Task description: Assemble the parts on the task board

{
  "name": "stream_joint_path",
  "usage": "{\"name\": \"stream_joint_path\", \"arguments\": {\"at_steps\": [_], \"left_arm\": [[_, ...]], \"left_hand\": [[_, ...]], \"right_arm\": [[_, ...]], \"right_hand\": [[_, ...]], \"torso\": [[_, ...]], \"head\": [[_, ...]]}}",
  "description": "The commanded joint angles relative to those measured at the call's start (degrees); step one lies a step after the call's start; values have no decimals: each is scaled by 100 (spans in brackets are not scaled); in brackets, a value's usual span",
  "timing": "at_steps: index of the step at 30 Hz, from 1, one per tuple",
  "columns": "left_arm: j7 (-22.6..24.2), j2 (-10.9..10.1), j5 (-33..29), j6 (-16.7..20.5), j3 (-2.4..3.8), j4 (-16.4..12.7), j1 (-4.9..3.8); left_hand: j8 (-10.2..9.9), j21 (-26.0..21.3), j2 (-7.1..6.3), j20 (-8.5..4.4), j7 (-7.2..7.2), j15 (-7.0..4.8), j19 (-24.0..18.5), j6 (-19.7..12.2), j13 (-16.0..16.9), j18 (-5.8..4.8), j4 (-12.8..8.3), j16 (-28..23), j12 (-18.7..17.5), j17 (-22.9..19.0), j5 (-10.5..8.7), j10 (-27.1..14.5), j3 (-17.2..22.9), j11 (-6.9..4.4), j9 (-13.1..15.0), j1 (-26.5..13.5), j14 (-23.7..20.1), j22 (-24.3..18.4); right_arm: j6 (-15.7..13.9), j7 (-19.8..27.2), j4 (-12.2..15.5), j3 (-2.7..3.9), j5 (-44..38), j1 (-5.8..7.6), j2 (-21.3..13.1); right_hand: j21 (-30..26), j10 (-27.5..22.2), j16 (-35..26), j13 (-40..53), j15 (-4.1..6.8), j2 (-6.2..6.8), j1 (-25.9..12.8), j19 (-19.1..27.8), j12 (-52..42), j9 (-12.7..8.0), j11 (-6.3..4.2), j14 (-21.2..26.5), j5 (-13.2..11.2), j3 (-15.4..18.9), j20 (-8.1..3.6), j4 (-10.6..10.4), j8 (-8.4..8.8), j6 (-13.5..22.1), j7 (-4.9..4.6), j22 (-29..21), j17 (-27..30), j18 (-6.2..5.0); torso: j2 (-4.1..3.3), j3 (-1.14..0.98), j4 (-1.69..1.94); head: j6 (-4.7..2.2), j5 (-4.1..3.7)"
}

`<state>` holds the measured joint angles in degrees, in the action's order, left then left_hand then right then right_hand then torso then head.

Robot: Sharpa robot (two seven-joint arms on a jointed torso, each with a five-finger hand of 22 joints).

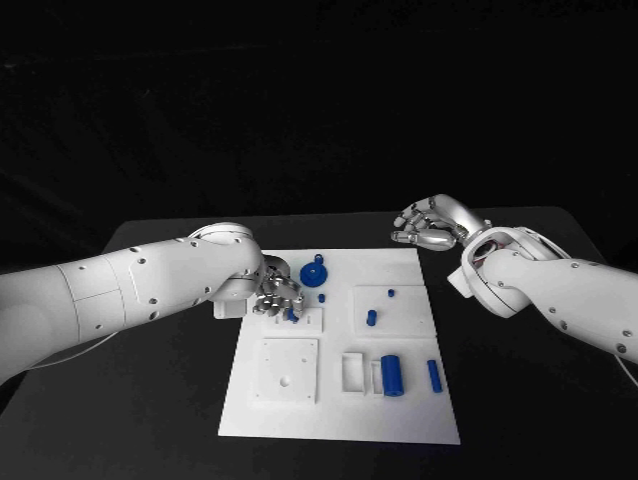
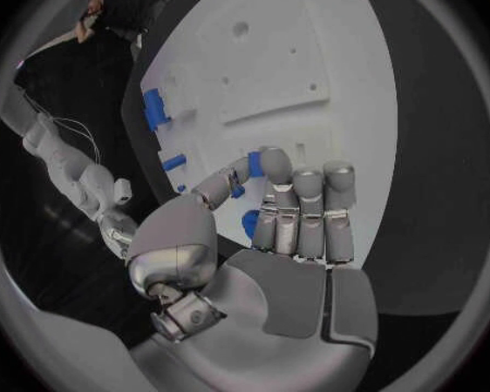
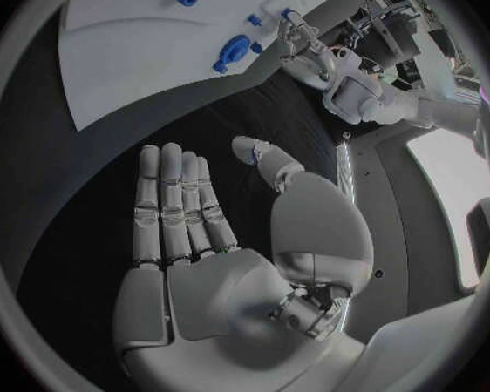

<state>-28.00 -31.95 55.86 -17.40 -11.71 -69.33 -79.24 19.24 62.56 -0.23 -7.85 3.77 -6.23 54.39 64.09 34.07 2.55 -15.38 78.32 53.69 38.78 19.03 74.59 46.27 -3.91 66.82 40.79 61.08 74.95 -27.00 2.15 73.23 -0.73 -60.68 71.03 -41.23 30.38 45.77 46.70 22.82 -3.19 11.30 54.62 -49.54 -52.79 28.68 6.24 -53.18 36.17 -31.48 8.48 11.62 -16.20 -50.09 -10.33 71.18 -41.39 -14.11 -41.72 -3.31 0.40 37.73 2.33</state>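
The white task board [image 1: 406, 420] lies in the middle of the black table. My left hand [image 1: 277, 294] hovers low over the board's left side, fingers curled around a small blue part [image 2: 249, 224] held between thumb and fingers [image 2: 307, 209]. A round blue part [image 1: 315, 272] stands just beyond that hand. Two short blue pegs [image 1: 390, 293] [image 1: 371, 319] sit on the board's right half. A blue cylinder [image 1: 391, 375] and a thin blue pin [image 1: 435, 375] lie near the front. My right hand [image 1: 432, 226] is raised off the board's far right corner, empty, with partly curled fingers [image 3: 171, 209].
A white square plate with holes [image 1: 288, 370] and a white bracket [image 1: 352, 372] sit on the board's front half. Bare black table [image 1: 550, 400] surrounds the board on all sides. The right forearm [image 1: 579, 295] crosses the table's right side.
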Motion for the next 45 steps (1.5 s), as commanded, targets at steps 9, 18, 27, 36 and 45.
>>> {"name": "stream_joint_path", "arguments": {"at_steps": [9, 18, 27, 36, 45], "left_arm": [[42, -8, -1, -128, -20, -36, 40], [43, -3, -33, -130, -20, -45, 41], [37, -24, -33, -154, -21, -45, 41], [40, -26, -39, -160, -21, -48, 45], [35, -31, -57, -170, -26, -51, 46]], "left_hand": [[-7, 29, 153, -684, -462, -439, -31, 567, 6, 77, 236, 28, 31, 6, 35, 235, 273, -301, 15, 198, 379, 115], [-12, 35, 156, -685, -464, -440, -30, 574, 7, 77, 236, 36, 39, 7, 39, 238, 270, -303, 26, 199, 380, 115], [-17, 41, 160, -685, -466, -441, -29, 580, 8, 77, 237, 44, 48, 8, 40, 240, 268, -305, 38, 200, 382, 115], [-21, 44, 162, -685, -466, -442, -29, 583, 8, 77, 236, 48, 52, 8, 41, 240, 267, -306, 45, 200, 382, 115], [-24, 46, 165, -685, -467, -442, -29, 584, 8, 77, 237, 50, 55, 8, 42, 239, 266, -306, 50, 199, 382, 115]], "right_arm": [[62, 39, 5, 3, -16, -1, 5], [63, 38, 2, 3, -16, -2, 7], [66, 40, -2, 3, -16, -2, 5], [66, 41, 1, 3, -17, -2, 3], [68, 40, 0, 3, -17, -2, 7]], "right_hand": [[-21, -34, 20, -8, 5, -20, 35, -13, -24, -7, -6, 48, 26, -5, 28, 16, 30, 52, -2, 7, 6, -89], [-23, -34, 21, -12, 5, -22, 36, -14, -27, -7, -6, 49, 30, -5, 28, 17, 29, 52, -2, 9, 8, -89], [-25, -35, 22, -16, 4, -21, 36, -15, -30, -7, -5, 49, 33, -4, 29, 18, 29, 52, -3, 12, 9, -89], [-26, -35, 23, -19, 4, -22, 36, -16, -32, -7, -5, 49, 36, -4, 29, 18, 29, 52, -3, 14, 10, -89], [-28, -36, 24, -22, 4, -23, 37, -16, -34, -7, -5, 49, 41, -4, 29, 19, 29, 52, -3, 15, 11, -89]], "torso": [[-1, 2, 0], [1, 1, 0], [3, -3, 1], [0, 1, -1], [1, 1, -1]], "head": [[10, 7], [7, 12], [26, 13], [25, 25], [35, 24]]}}
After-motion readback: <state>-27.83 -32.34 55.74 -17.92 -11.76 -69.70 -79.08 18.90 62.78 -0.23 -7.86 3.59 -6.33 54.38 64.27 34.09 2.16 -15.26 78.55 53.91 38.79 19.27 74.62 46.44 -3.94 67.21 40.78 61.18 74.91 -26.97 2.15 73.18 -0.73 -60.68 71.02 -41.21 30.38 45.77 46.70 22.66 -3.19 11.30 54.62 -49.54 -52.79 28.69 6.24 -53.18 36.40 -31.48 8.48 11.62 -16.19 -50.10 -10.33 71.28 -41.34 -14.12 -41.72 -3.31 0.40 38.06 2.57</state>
